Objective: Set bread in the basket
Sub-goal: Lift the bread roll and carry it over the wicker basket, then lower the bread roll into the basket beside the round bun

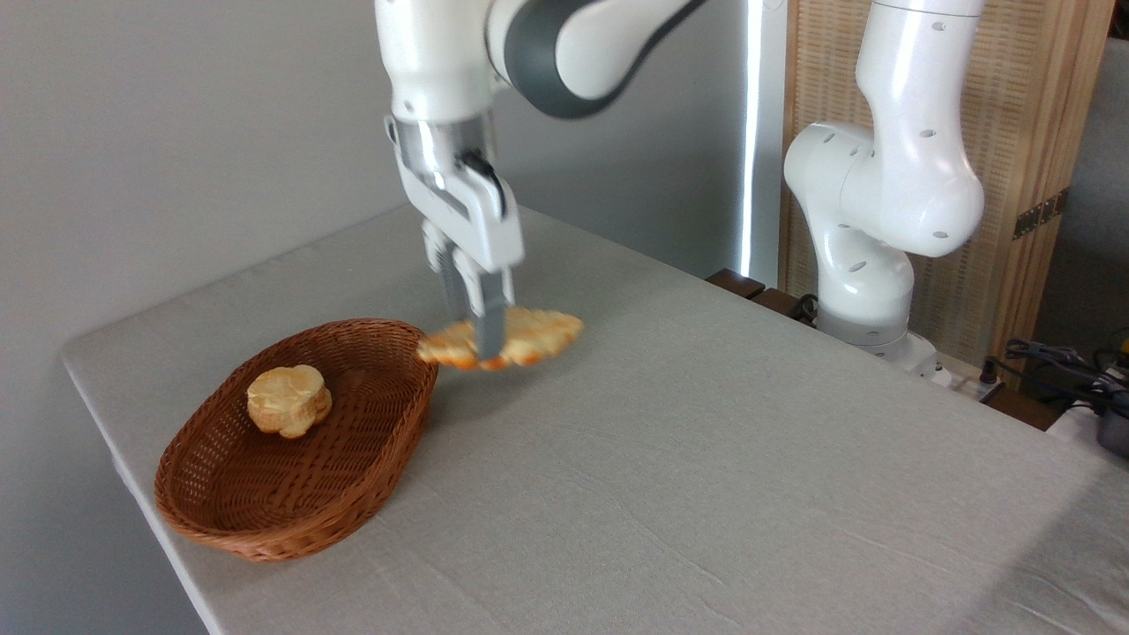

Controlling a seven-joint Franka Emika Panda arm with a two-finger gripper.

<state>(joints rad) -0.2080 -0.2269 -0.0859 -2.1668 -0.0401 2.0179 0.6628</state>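
Item: tool (483, 339), two fingers pointing down, clamped across the middle of the bread (503, 339)

Item: bread, golden-orange, scalloped, lying roughly level in the grip; appears lifted clear of the worktop (706, 459), with a faint shadow below it. Its left tip is at the far right rim of the basket (291, 529); most of the loaf is outside, over the cloth

Item: basket, reddish-brown wicker oval, near the left front corner of the worktop. Holds one small pale bun (288, 400) in its left half; the right and near parts of the floor are bare

Step in hand, as judged: carrying the loaf to the basket, release not yet made

Next move, as judged: shift left and toward the camera until the whole loaf is over the bare floor beside the bun, lower past the rim, then open the fingers. The long loaf may catch the rim or land on the bun if placed short

Unclear: fingertips and loaf are motion-blurred, so contact with the rim cannot be settled; far finger largely hidden behind the near one; upper arm cut off at the top edge
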